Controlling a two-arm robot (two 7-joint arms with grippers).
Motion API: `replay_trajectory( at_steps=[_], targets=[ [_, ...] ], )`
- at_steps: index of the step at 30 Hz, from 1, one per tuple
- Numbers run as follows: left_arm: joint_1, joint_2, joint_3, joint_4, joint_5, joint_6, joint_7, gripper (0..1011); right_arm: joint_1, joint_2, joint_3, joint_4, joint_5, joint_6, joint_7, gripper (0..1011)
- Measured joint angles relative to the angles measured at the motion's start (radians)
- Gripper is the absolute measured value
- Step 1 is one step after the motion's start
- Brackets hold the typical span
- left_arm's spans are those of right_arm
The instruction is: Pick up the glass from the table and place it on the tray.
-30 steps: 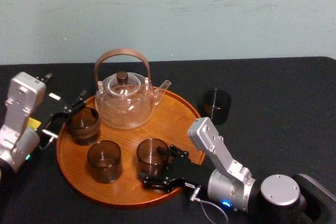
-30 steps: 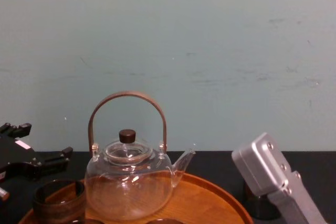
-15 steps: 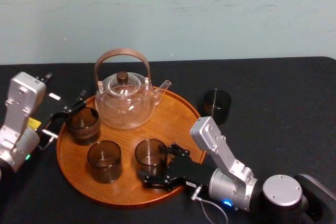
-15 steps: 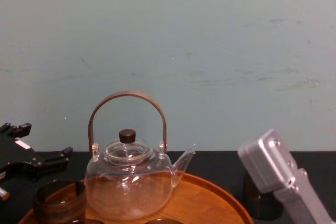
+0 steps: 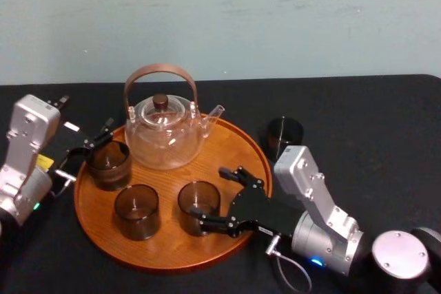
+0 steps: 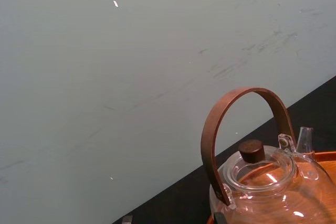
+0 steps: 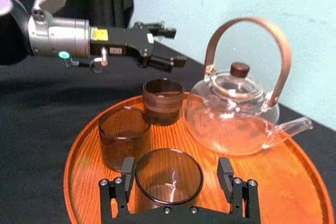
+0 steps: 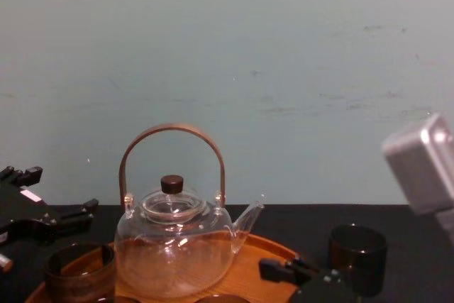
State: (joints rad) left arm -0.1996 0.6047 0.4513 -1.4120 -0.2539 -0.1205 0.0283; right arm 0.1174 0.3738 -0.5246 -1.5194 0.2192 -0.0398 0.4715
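A brown-tinted glass [image 5: 198,201] stands upright on the round wooden tray [image 5: 229,151], near its front rim. My right gripper [image 5: 209,195] is open just right of this glass. In the right wrist view the glass [image 7: 169,178] sits between the two fingers [image 7: 127,169], with a gap on each side. Two more glasses [image 5: 136,210] [image 5: 109,163] stand on the tray's left half. Another dark glass [image 5: 284,135] stands on the black table [image 5: 372,122], right of the tray. My left gripper [image 5: 86,151] rests open at the tray's left edge, beside the rear-left glass.
A clear glass teapot [image 5: 164,132] with a brown arched handle occupies the back of the tray, its spout pointing right. In the chest view the table glass [image 8: 358,257] stands right of the teapot [image 8: 174,246]. A pale wall rises behind the table.
My right gripper opened off the front glass and drew back to the right with its wrist lifting. The glass stayed on the tray. The left arm has not moved.
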Motion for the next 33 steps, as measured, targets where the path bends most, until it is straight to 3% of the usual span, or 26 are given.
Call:
replay_trajectory(
  at_steps=[7,17,33],
  targets=[
    [0.000,0.000,0.000,0.000,0.000,0.000,0.000,1001,-0.040,0.028,0.027,-0.065,0.012,-0.017,-0.002,1002],
    [0.000,0.000,0.000,0.000,0.000,0.000,0.000,1001,-0.081,0.055,0.078,-0.089,0.047,-0.016,-0.013,1002],
    [0.000,0.000,0.000,0.000,0.000,0.000,0.000,1001,-0.154,0.113,0.237,-0.102,0.092,0.038,-0.099,1002]
  ],
)
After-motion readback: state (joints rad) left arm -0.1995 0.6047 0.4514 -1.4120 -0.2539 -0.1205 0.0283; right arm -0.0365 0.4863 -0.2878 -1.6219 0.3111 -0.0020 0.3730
